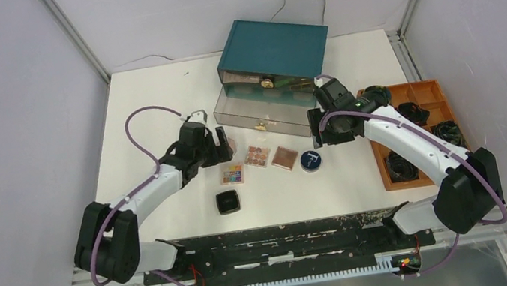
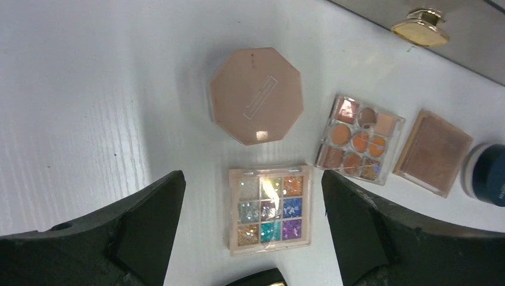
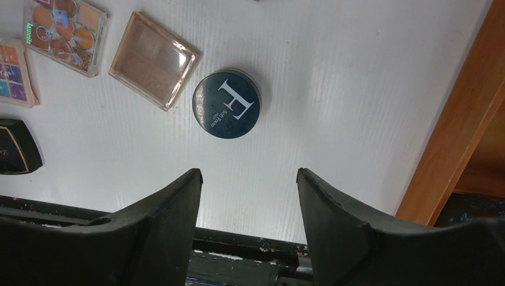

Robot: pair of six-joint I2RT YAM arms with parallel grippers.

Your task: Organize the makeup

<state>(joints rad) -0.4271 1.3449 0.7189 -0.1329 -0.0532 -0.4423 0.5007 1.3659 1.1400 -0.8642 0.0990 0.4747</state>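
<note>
Hovering spread and empty, the left tool (image 2: pixel 251 185) frames the colourful square glitter palette (image 2: pixel 271 208) lying on the white desk (image 2: pixel 71 89) at 6 o'clock from the pink octagonal compact (image 2: pixel 256 95), the right tool (image 3: pixel 249 176) less widely spread; likely a pick approach, next calling for descent and closure.

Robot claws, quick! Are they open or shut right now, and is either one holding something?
Left gripper: open, holding nothing.
Right gripper: open, holding nothing.

Three palettes (image 2: pixel 271 208), three compacts (image 2: pixel 256 95), one drawer box (image 1: pixel 273 49)
</note>
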